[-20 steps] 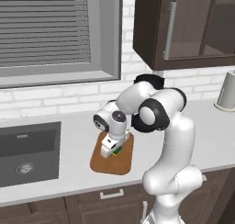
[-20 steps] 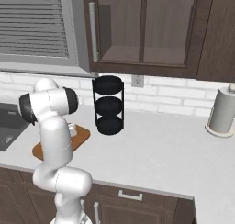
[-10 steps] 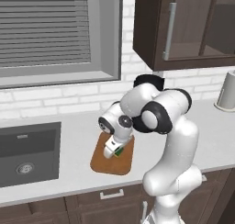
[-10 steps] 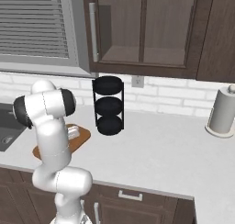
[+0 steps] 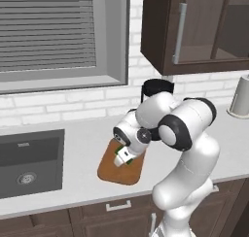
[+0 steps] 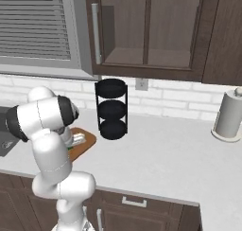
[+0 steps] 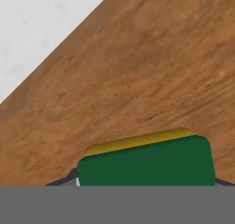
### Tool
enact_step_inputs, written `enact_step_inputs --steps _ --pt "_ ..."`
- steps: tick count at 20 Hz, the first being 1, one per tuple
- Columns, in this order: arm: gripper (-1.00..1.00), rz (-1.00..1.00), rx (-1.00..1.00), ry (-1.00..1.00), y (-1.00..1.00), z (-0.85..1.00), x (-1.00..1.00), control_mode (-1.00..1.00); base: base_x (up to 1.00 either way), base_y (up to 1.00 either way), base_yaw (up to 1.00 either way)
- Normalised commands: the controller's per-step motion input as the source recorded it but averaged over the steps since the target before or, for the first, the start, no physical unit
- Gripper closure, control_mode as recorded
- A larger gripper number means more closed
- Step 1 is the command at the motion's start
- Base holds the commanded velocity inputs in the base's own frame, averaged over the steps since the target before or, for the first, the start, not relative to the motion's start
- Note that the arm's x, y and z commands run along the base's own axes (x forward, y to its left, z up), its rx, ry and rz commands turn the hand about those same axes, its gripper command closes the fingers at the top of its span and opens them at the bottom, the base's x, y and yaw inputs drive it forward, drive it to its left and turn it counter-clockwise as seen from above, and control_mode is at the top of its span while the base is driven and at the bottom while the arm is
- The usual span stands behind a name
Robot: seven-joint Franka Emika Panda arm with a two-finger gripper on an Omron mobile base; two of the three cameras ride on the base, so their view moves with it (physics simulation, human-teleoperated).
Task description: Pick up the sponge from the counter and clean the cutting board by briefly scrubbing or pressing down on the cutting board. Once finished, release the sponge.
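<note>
The counter (image 5: 82, 148) carries the cutting board (image 5: 109, 168), which lies just right of the sink basin (image 5: 29, 160) and left of the black tiered rack (image 6: 112, 109). Above the board's middle the gripper (image 5: 121, 159) points down, clamped on the sponge (image 5: 126, 157) — green face (image 7: 147, 165) toward the hand camera, yellow layer toward the wood (image 7: 151, 76).

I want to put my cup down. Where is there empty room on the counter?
Bare counter stretches between the black tiered rack and the paper towel roll. It's crowded at the cutting board, where the pincer holds the sponge, beside the sink.
</note>
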Motion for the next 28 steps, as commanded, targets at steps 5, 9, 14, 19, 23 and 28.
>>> enact_step_inputs --steps 5,9,14,19,23,28 --pt "1.0 -0.38 0.13 0.16 -1.0 0.05 0.0 -1.0 0.0 0.0 0.0" --pt "1.0 -0.39 0.03 0.01 -1.0 -0.01 0.04 -1.0 0.0 0.0 0.0" --pt "1.0 -0.37 0.0 0.0 -1.0 -0.07 0.04 -1.0 0.0 0.0 0.0" --pt "1.0 0.09 -0.13 -0.03 -0.25 -0.08 0.05 -1.0 0.0 0.0 0.0" --pt "1.0 0.32 -0.13 -0.01 0.59 0.22 0.11 -1.0 0.0 0.0 0.0" --pt "1.0 0.47 0.01 0.15 0.75 0.15 0.16 -1.0 0.0 0.0 0.0"
